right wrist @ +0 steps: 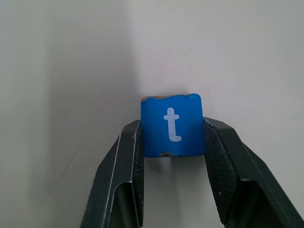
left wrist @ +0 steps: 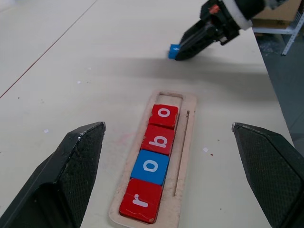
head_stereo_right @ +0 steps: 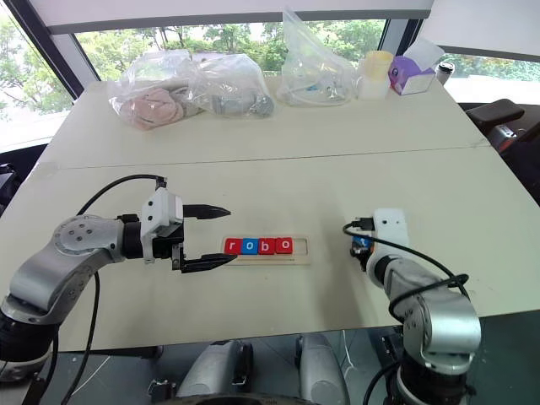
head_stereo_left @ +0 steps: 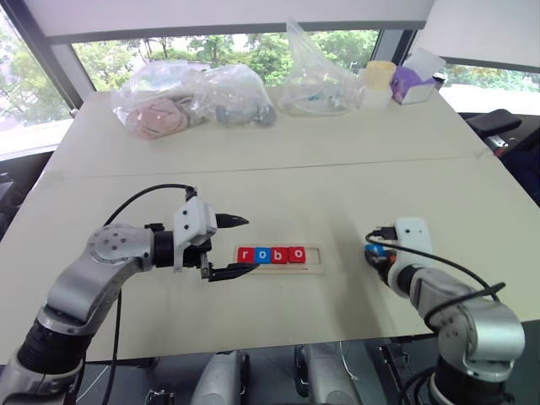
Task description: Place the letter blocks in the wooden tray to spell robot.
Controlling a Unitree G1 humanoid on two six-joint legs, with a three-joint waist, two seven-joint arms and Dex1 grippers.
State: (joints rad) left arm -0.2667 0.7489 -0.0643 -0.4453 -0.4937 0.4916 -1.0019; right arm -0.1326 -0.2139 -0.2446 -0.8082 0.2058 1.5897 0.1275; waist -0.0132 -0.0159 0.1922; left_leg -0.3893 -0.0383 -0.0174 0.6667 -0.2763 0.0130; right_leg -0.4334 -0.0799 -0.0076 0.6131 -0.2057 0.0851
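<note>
Right claw clamps the blue t block — left claw gapes empty beside the wooden tray.

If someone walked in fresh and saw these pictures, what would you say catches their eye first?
Probably the wooden tray mid-table, its red and blue letter blocks spelling "robo", with the last slot empty. Next, the blue t block pinched in the right end effector over the table to the tray's right. The left end effector stands wide open at the tray's left end.
</note>
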